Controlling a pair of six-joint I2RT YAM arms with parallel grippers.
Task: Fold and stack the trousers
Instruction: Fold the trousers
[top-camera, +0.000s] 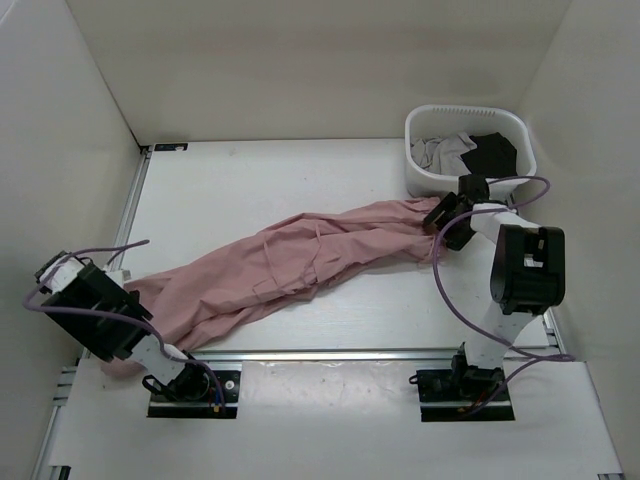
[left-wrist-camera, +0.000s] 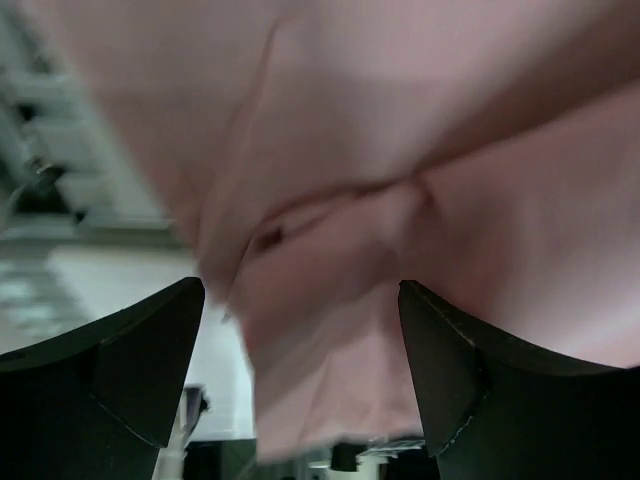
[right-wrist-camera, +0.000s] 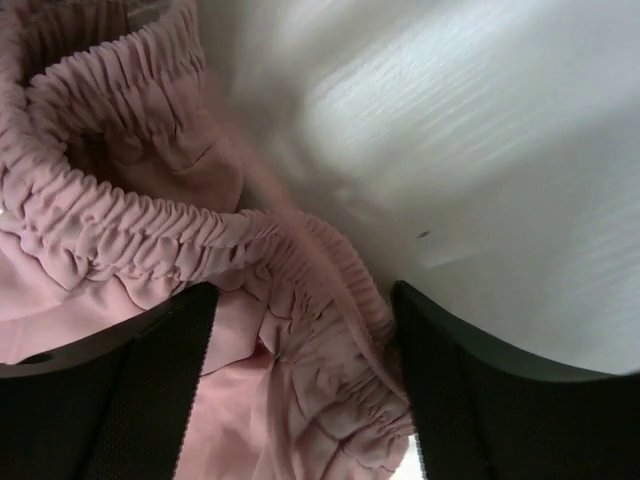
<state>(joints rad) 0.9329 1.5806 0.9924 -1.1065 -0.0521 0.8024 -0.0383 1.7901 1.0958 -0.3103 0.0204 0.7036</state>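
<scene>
The dusty-pink trousers (top-camera: 300, 260) lie stretched diagonally across the table from lower left to upper right. My left gripper (top-camera: 118, 352) is at the leg end near the table's front left edge. In the left wrist view it (left-wrist-camera: 300, 300) has blurred pink leg fabric (left-wrist-camera: 340, 330) between its fingers and is still open. My right gripper (top-camera: 440, 215) is at the waist end beside the basket. In the right wrist view it (right-wrist-camera: 300, 300) is still open around the gathered waistband (right-wrist-camera: 330, 340).
A white basket (top-camera: 440, 180) stands at the back right, just behind my right gripper, with a grey garment (top-camera: 440, 150) and a black garment (top-camera: 495, 152) inside. White walls enclose the table on the left, back and right.
</scene>
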